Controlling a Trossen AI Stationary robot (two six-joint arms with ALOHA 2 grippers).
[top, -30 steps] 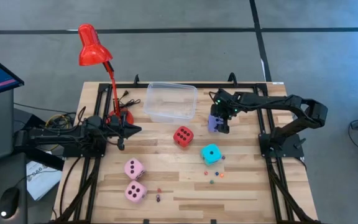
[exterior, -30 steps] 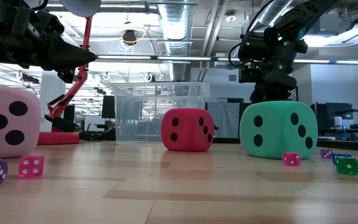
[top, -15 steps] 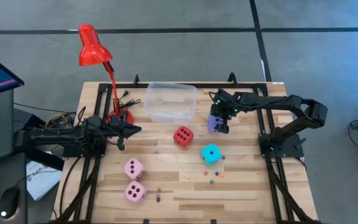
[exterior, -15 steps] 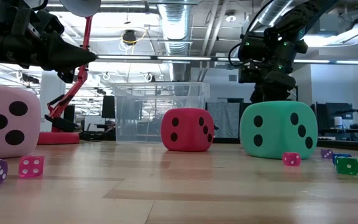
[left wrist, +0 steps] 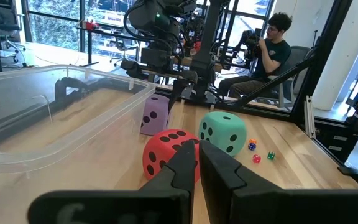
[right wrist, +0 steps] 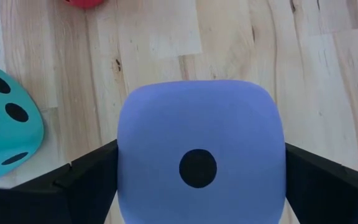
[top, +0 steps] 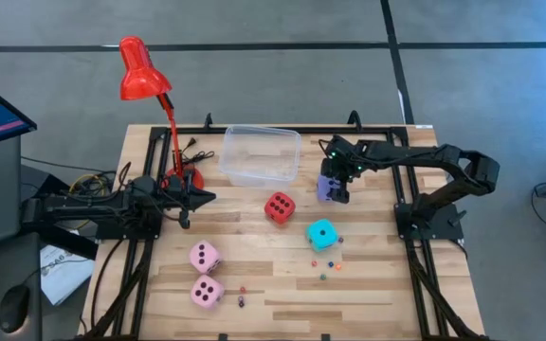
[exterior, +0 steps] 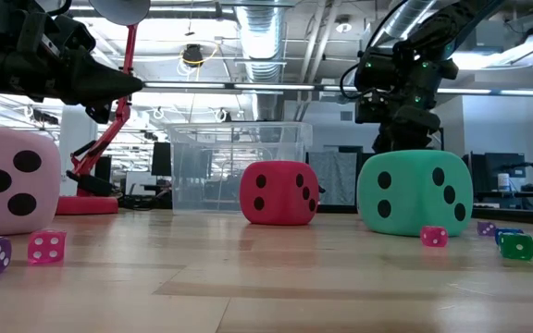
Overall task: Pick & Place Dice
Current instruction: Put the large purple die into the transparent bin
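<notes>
Straddling the lavender die point(right wrist: 201, 155) on the desk, the right gripper point(top: 335, 187) has jaws closed onto its two sides, gripping it; left gripper point(left wrist: 197, 163) shut, empty.

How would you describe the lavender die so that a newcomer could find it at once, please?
Start at the clear plastic bin at the table's far edge. Just right of it, the right gripper straddles the lavender die. It is the only lavender cube; the red die and cyan die lie nearer.
</notes>
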